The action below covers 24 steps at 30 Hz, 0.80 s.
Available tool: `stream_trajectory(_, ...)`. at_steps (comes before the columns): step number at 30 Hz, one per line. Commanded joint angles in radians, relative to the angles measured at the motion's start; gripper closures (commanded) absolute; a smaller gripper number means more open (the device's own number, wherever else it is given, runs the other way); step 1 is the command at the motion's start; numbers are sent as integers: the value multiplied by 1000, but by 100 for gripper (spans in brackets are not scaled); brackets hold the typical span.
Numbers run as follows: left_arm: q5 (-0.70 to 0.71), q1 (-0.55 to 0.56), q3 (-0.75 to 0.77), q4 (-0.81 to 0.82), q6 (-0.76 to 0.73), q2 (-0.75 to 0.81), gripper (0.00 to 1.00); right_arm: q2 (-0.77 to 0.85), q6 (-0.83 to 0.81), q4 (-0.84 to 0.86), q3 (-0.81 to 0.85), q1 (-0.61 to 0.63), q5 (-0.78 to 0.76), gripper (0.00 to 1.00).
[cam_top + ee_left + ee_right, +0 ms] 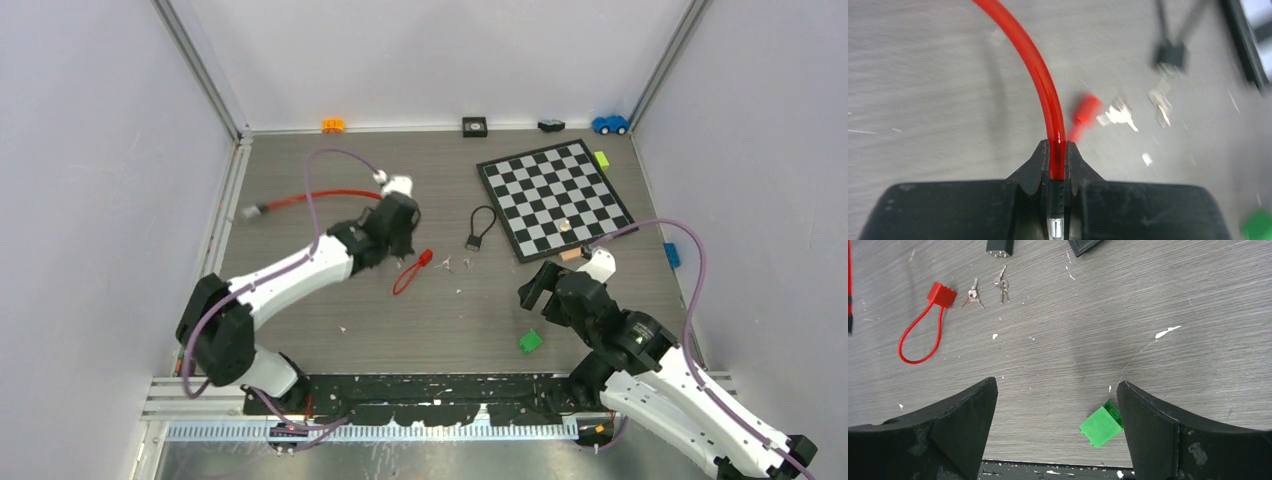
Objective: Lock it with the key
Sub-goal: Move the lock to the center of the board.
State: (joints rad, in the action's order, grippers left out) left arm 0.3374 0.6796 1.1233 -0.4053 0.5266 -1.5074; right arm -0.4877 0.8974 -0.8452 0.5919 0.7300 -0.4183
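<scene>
Left arm point(300, 272) reaches out over the left half of the surface point(300, 160). Left fingers point(1040, 161) are clamped tight on the red cable point(1040, 75), pinching it close to one end. A short metal tip shows just behind the pinch in the left wrist view. From the pinch the cable arcs up and away. In the top view it runs leftward to a grey capped end point(252, 211) lying near the left edge of the surface.

Right fingers point(973, 410) are spread wide with nothing between them, hanging over bare surface near the front edge. A green block point(1101, 426) lies on the surface below, close to the tip of 1 finger.

Small red lock point(410, 272) lies flat at mid-surface, just ahead of the left fingers. It has a red body point(941, 293) and a thin red loop whose 2 ends both meet the body. No fingers touch it.

Keys come as 2 small silver bunches, both flat on the surface and both unheld:
- first key bunch point(973, 294) lies just beside the red body, apart from it
- second key bunch point(1003, 285) lies just beside the first, on the side away from the red lock

Black lock point(478, 228), a dark body with a black loop, lies just beyond the keys, between them and the chessboard point(555, 197).

Along the back wall sit an orange toy point(333, 125), a black square piece point(474, 126) and a blue toy car point(610, 124), well apart from both arms
</scene>
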Motion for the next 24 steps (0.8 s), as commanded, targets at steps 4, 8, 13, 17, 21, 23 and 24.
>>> stream_trajectory(4,102,330,-60,-121,150,133,100,-61,15,81,9,-3,-38,6)
stream_trajectory(8,128,422,-58,-141,193,146,100,-66,31,94,8,-3,-32,6)
stream_trajectory(13,129,436,-86,-155,223,170,99,-49,37,86,5,-3,-28,6)
stream_trajectory(17,166,436,-79,-163,171,234,60,-15,33,61,4,-3,-34,6)
stream_trajectory(21,228,430,1,-235,73,283,32,10,22,46,2,-3,-49,7)
stream_trajectory(23,252,410,40,-278,34,314,27,15,23,46,-2,-2,-52,7)
stream_trajectory(24,252,388,52,-289,14,332,26,13,25,49,-4,-3,-53,7)
